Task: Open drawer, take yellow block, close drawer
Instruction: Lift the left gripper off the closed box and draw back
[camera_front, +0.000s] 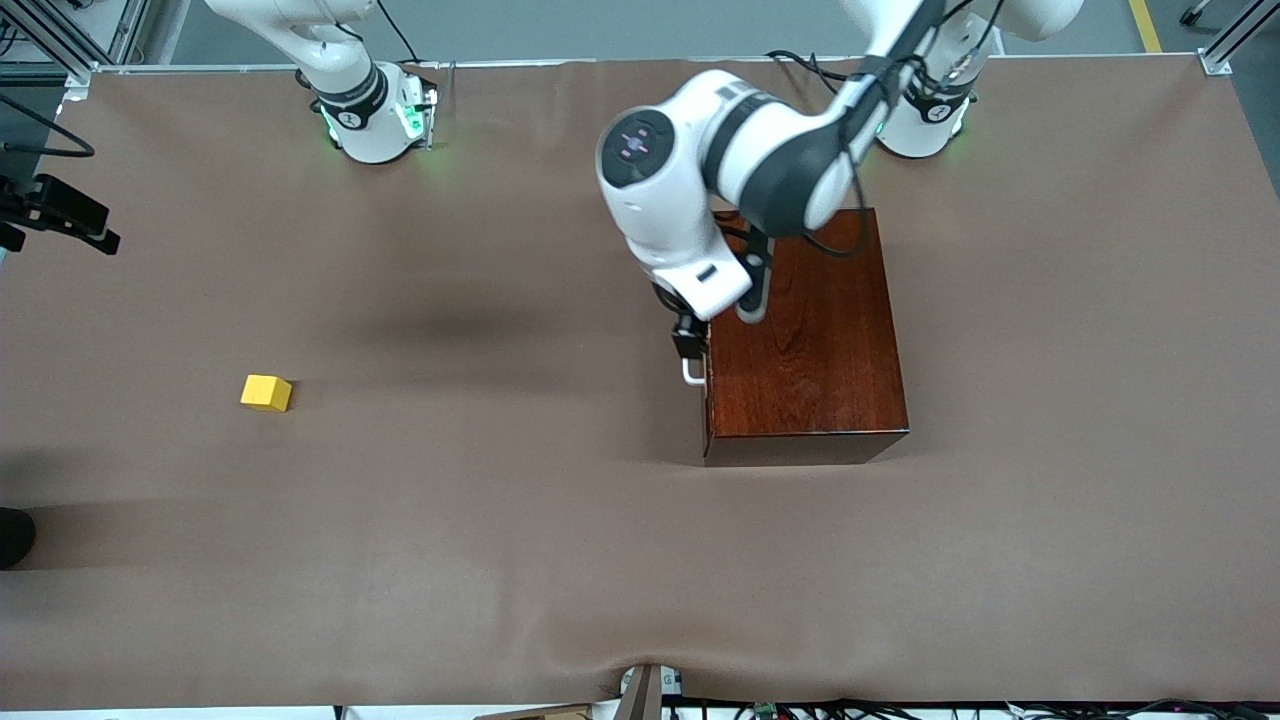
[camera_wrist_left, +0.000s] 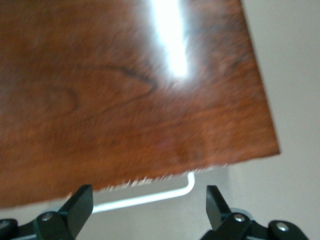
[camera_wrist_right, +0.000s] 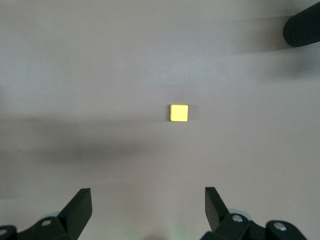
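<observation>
Step in hand: opening the drawer (camera_front: 706, 385), judged from the yellow block (camera_front: 266, 393) still lying out on the table (camera_front: 500, 560).
Left gripper (camera_front: 690, 345): at the white handle (camera_front: 693, 377), fingers spread wide in its wrist view, holding nothing.
Handle and gripper: in the left wrist view the handle (camera_wrist_left: 150, 196) sits between the fingertips (camera_wrist_left: 80, 200), just under the wooden box (camera_wrist_left: 130, 90) edge.
Doing it well: pull square on the handle, straight toward 9 o'clock in the front view, slowly so the box does not slide.
Right gripper (camera_wrist_right: 147, 212): waits high over the table, jaws wide and empty.
Yellow block: on bare table at 9 o'clock from the box, well apart; straight ahead of the right gripper in its wrist view (camera_wrist_right: 179, 113).
</observation>
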